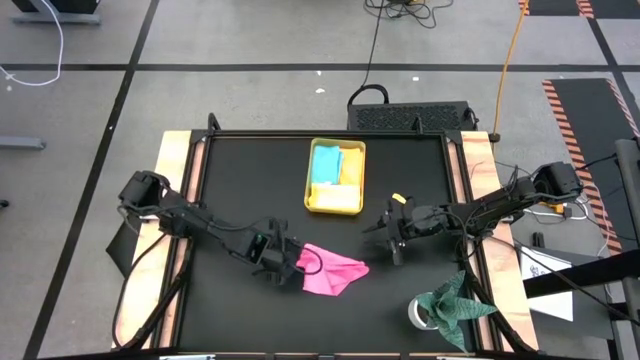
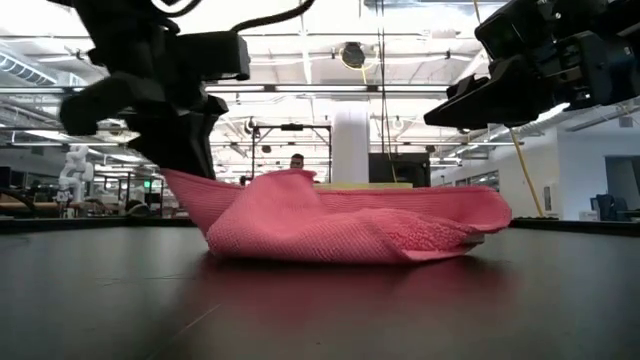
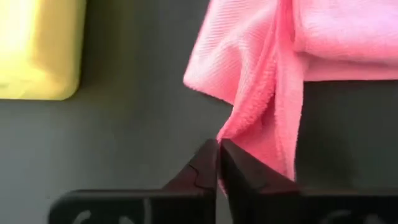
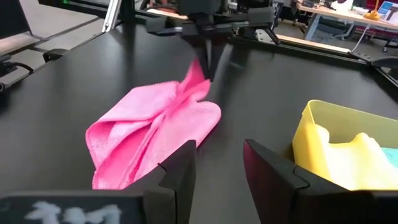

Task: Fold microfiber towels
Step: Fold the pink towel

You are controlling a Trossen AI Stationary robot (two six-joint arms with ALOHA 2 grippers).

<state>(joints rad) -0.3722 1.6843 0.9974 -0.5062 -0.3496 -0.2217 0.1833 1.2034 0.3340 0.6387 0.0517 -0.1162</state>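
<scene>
So we've got the pink towel (image 1: 331, 270) sitting crumpled on the black counter (image 1: 240, 180), toward the front and just in front of the yellow tray (image 1: 335, 205). Our left end effector (image 1: 296, 262) is pinched tight on the towel's left corner, fingers (image 3: 202, 171) pressed together with pink fabric caught between them, and that corner is pulled up off the counter. Our right end effector (image 1: 392, 232) hangs just right of the towel with its fingers (image 4: 180, 168) parted and nothing between them. Inside the tray we can see a light blue towel (image 1: 327, 162) and a yellow towel (image 1: 349, 166). A potted green plant (image 1: 455, 303) sits at the front right corner.
</scene>
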